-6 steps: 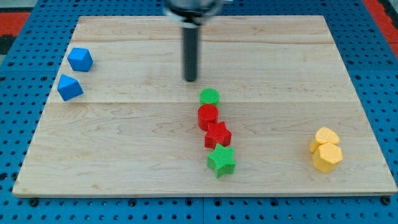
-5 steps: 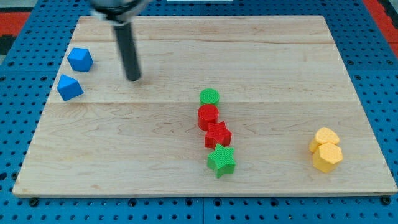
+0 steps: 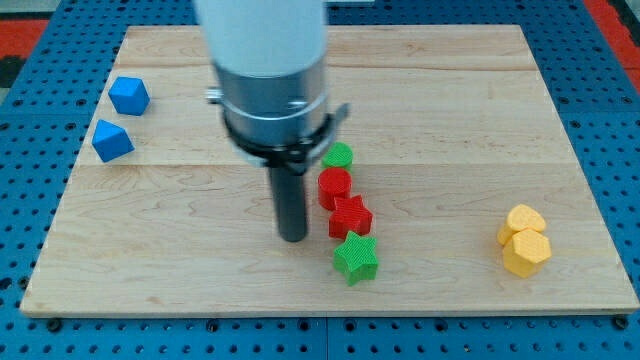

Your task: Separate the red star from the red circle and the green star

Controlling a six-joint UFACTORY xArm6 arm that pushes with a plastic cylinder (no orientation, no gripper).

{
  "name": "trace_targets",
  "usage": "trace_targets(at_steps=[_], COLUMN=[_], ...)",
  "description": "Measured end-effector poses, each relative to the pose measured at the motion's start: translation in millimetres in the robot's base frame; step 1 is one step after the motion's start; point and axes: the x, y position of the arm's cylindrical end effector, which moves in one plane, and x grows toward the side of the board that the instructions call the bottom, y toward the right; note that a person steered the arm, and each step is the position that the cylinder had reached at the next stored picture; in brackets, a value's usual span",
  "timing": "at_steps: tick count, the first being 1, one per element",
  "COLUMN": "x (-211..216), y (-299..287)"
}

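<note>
The red star (image 3: 351, 217) lies in a close column of blocks near the board's middle. The red circle (image 3: 335, 186) touches it from above and the green star (image 3: 355, 259) touches it from below. A green circle (image 3: 338, 155) sits at the top of the column, partly behind the arm. My tip (image 3: 293, 236) rests on the board just left of the red star, a small gap apart from it. The arm's white and grey body fills the view above the tip.
Two blue blocks (image 3: 129, 96) (image 3: 112, 140) sit near the wooden board's (image 3: 180, 270) left edge. Two yellow blocks (image 3: 524, 220) (image 3: 526, 252) touch each other near the right edge. Blue pegboard surrounds the board.
My tip moved from the upper left of the board down and right to just left of the red star. The arm now looms much larger. No block has moved.
</note>
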Motion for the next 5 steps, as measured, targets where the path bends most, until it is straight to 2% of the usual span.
trace_targets(at_steps=[2, 3, 5], x=[-45.8, -48.1, -7.1], y=[75.1, 67.2, 63.7])
